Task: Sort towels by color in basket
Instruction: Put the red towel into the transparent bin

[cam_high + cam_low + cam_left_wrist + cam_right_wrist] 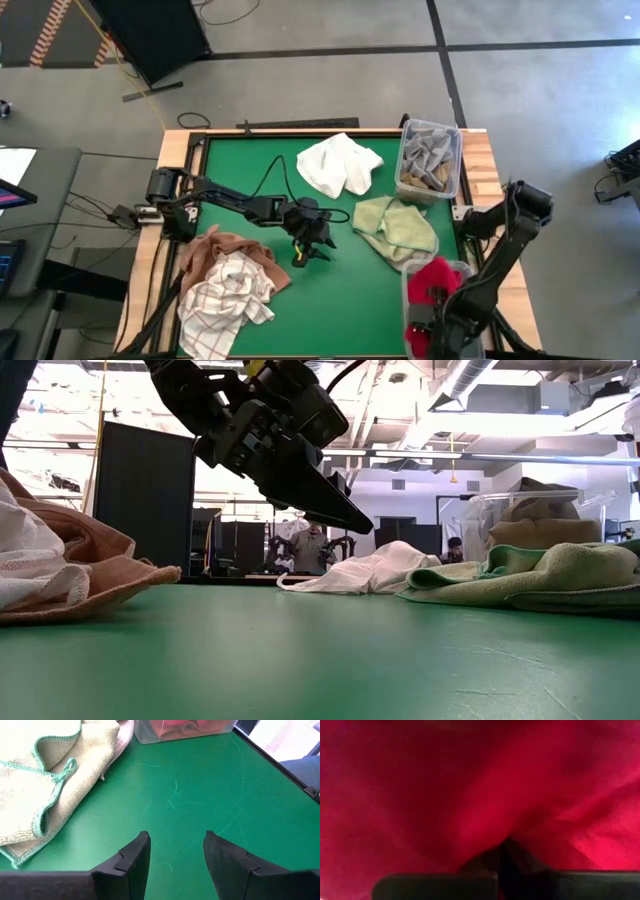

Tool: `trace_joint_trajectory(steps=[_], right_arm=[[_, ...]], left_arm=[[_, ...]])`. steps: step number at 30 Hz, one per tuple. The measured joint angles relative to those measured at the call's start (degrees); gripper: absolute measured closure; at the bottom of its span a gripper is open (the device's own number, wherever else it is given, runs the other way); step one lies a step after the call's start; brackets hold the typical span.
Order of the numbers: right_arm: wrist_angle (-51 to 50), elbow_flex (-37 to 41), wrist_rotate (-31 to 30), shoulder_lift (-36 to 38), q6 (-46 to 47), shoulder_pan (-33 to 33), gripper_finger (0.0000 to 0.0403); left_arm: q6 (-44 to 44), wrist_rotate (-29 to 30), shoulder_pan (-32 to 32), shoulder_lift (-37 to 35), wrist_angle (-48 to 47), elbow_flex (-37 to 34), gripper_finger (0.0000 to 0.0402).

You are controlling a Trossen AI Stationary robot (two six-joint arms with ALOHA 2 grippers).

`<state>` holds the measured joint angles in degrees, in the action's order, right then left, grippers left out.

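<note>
Now, line by line, we set down what we see.
Table: we look down on a green table (330,290) framed in pale wood.
Left gripper: our left gripper (312,252) hangs over the bare middle of the table, its two dark fingers (132,862) standing apart with nothing between them; in the low view it sits clear above the surface.
Right gripper: our right gripper (501,851) is down in the near bin, its fingers pressed together on the red towel (435,280), which fills the whole right wrist view.
Near bin: a clear plastic bin (404,300) stands at the table's near right corner and holds the red towel, bunched with no clear long axis.
Far bin: a second clear bin (431,160) at the far right corner holds grey and brown towels (428,155) standing on end, their folds running up toward the rim.
Green towel: the pale green towel (398,228) lies crumpled between the two bins, its long side slanting from the table's middle toward the near bin.
White towel: the white towel (338,163) lies heaped at the far middle, just beside the far bin.
Left pile: a rust orange towel (215,252) lies at the near left, with a white red-checked towel (225,300) on top, stretching toward the near edge.
</note>
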<state>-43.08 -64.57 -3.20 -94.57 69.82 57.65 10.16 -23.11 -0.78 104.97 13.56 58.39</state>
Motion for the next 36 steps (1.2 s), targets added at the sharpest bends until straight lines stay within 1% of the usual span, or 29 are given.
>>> trace_joint_trajectory(steps=[4,9,11,14,20,24,28,32,36], right_arm=[[1.10,2.91,0.24,4.40,1.42,-0.10,0.0382],[2.06,6.86,-3.28,9.55,3.67,-0.24,0.0387],[3.41,9.15,-3.53,10.68,4.62,-0.86,0.0387],[8.65,13.32,-2.71,10.27,4.92,-1.82,0.0387],[23.75,20.96,2.73,6.31,5.04,-3.46,0.0386],[25.60,21.28,3.84,3.53,5.82,-3.44,0.0378],[25.66,21.28,4.38,2.77,6.67,-3.50,0.0370],[25.84,21.27,4.74,5.45,6.45,-3.48,0.0368],[25.21,19.74,5.13,10.19,6.45,-3.50,0.0367]], left_arm=[[-0.12,0.00,-0.02,0.00,-0.13,0.00,0.0227],[0.05,-0.02,-0.02,0.00,-0.13,0.00,0.0227],[0.06,-0.02,-0.02,0.00,-0.13,0.00,0.0227],[0.11,-0.02,-0.02,0.00,-0.18,0.00,0.0227],[1.15,0.00,-0.04,0.00,-0.87,0.00,0.0227],[1.17,-0.02,-0.04,0.00,-1.05,0.00,0.0227],[1.69,0.00,-0.04,0.00,-1.09,0.00,0.0227],[2.02,0.00,-0.07,0.00,-1.09,0.00,0.0227],[1.97,0.00,-0.07,0.00,-1.09,0.00,0.0227]])
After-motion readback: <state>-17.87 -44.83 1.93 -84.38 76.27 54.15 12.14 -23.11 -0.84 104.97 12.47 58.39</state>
